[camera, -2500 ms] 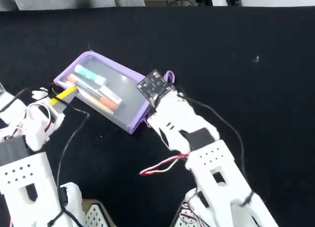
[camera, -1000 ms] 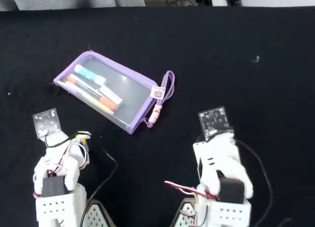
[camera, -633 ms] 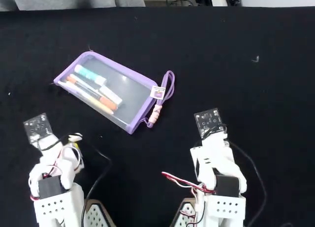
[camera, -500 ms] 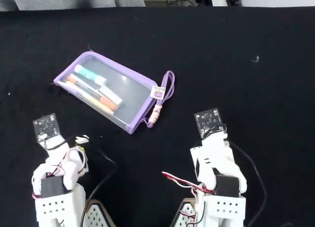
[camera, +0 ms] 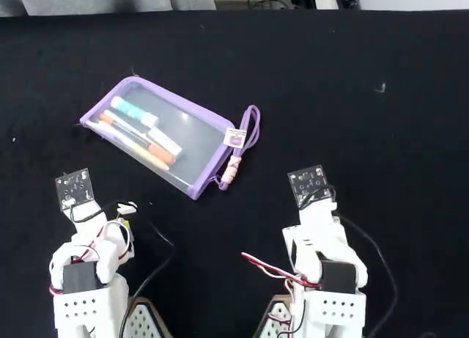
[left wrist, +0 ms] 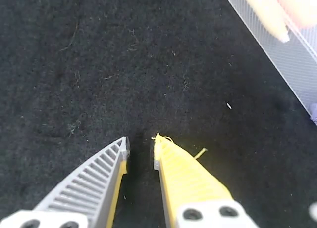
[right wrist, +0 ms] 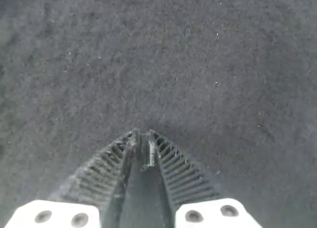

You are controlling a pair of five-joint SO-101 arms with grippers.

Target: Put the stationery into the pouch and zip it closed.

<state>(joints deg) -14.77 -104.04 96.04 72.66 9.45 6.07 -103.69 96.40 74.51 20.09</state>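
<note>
By pouch (camera: 192,149): purple loop (camera: 253,127) w/ tag (camera: 235,138)

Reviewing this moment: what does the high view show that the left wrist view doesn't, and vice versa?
High view: the whole purple pouch lying flat with the markers inside, its strap, and the left arm and right arm sitting at the near edge, apart from the pouch.
Left wrist view: that arm's jaws up close, slightly apart, holding nothing, above bare cloth.
Both: the black table, the pouch's near corner and a pale marker tip.
</note>
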